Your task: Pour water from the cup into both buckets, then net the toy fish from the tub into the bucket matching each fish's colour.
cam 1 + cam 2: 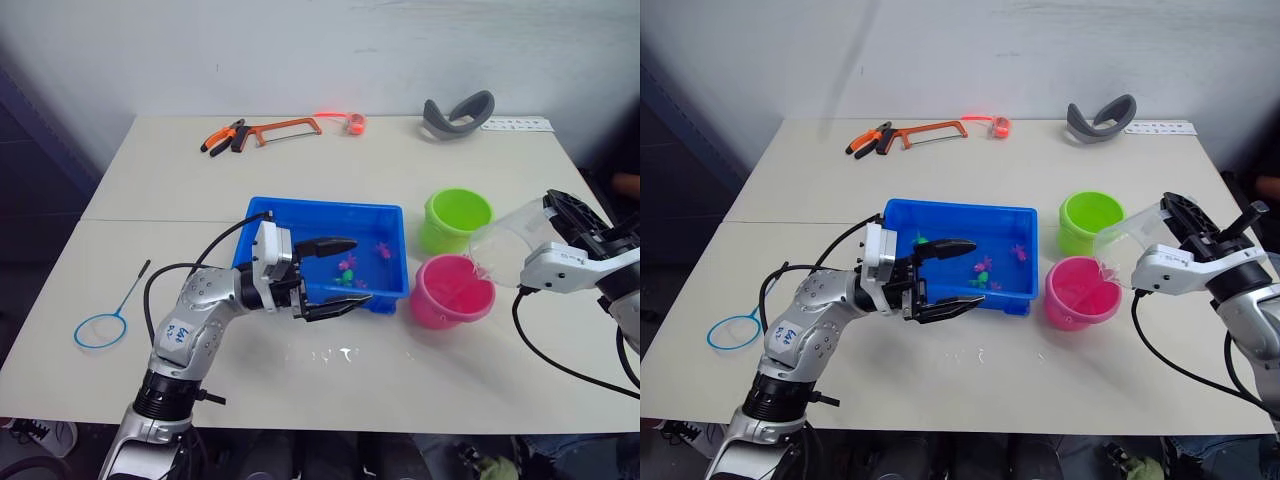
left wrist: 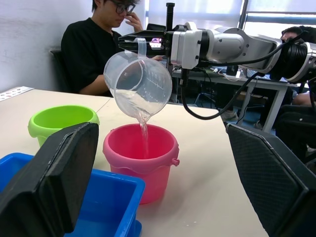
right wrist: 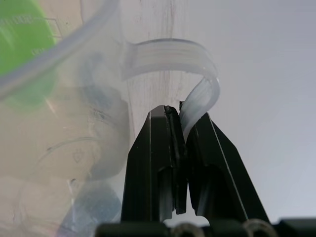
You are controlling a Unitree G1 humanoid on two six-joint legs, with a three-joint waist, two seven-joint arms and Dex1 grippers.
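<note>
My left claw [image 1: 328,276] hangs with fingers spread wide over the near rim of the blue tub [image 1: 262,222], where small pink and green fish [image 1: 347,266] lie. Just right, my right claw [image 3: 178,116] is clamped on the clear cup's [image 2: 139,84] handle, tipping water into the pink bucket [image 1: 452,292]; the green bucket [image 1: 457,219] stands just behind it on the tabletop [image 1: 180,185].

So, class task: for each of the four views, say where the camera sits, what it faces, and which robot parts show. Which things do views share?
Left eye: head, looking down at the tub; both arms show.
Right eye: head, same scene; right gripper tips the cup.
Left wrist: between the open left gripper fingers, facing the pink bucket and a seated person.
Right wrist: along shut fingers pinching the cup handle.
Shared: cup, green bucket.
</note>
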